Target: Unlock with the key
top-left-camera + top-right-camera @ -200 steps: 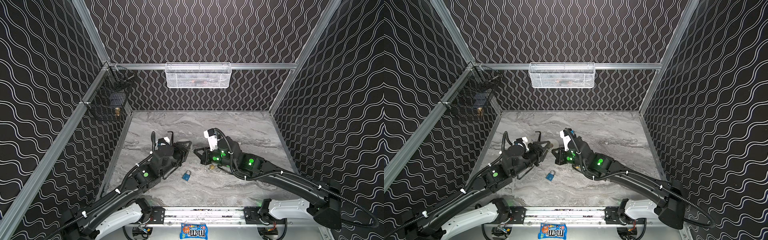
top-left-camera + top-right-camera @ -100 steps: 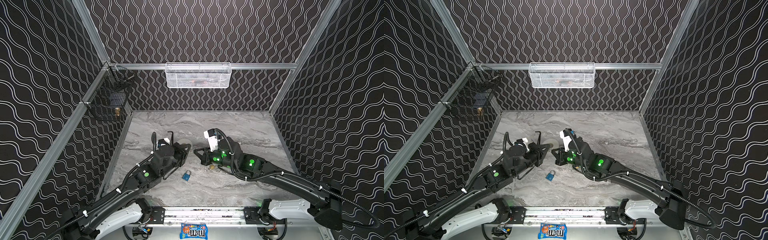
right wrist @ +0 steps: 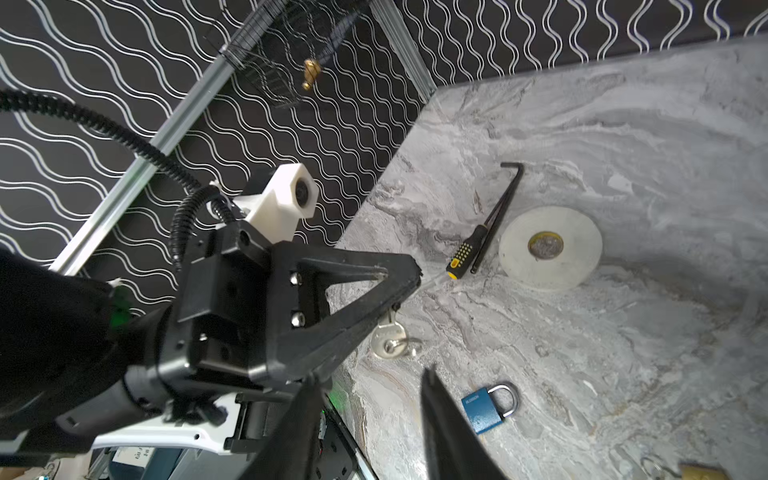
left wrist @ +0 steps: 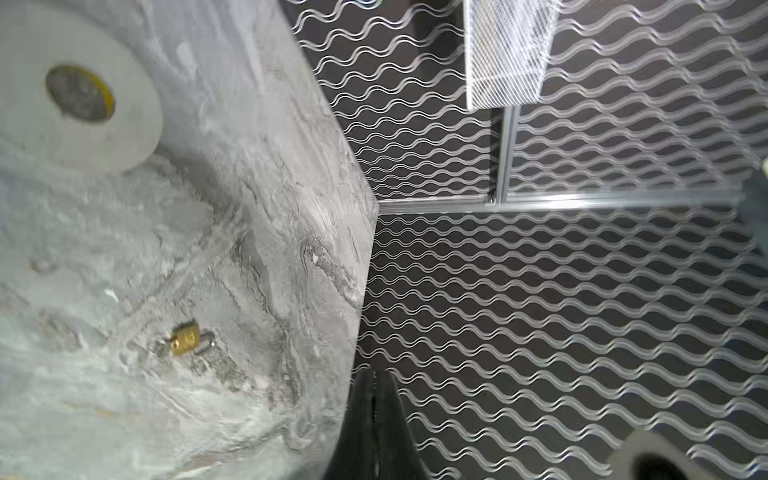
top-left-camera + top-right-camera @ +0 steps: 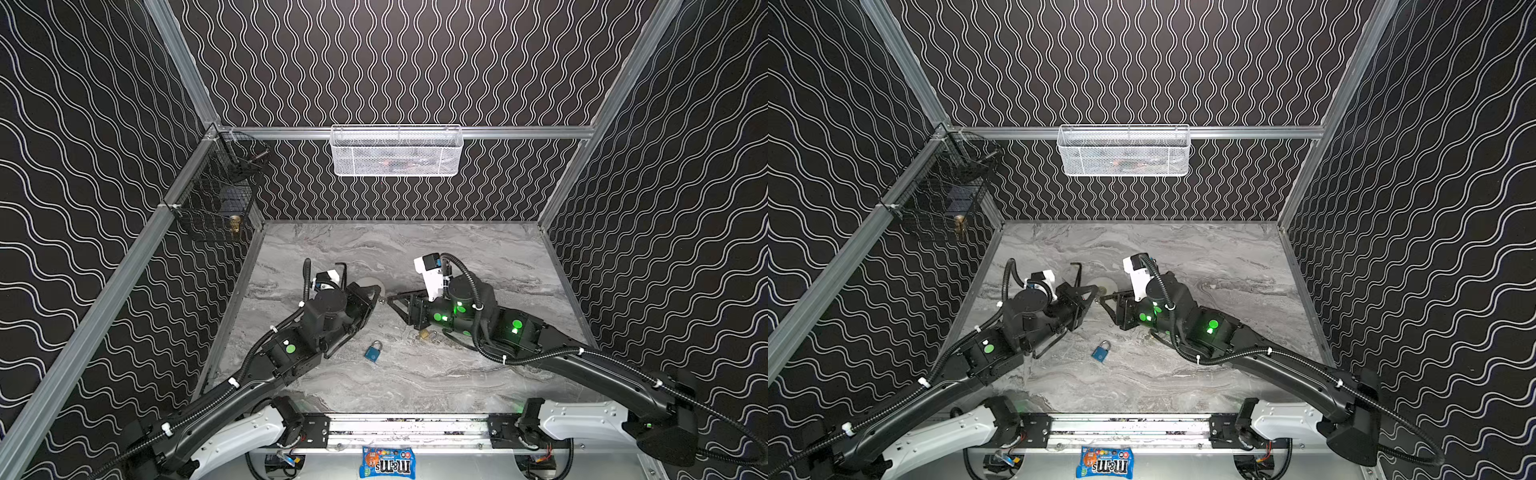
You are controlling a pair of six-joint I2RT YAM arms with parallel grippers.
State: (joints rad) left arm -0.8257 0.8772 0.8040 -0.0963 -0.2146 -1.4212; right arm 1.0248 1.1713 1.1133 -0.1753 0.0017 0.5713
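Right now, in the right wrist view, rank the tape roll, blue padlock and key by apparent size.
1. tape roll
2. blue padlock, though it lies nearer the camera than the roll
3. key, its blade hidden behind the left gripper, so only the head counts

A white roll of tape (image 3: 550,247) lies flat on the grey marble tabletop (image 5: 415,249), a black hex key (image 3: 505,199) and a yellow-and-black-handled screwdriver (image 3: 467,249) just beside it. A white mesh basket (image 5: 397,151) hangs on the back wall, a black wire basket (image 5: 212,203) in the left corner. A candy bag (image 5: 387,461) sits at the front edge.
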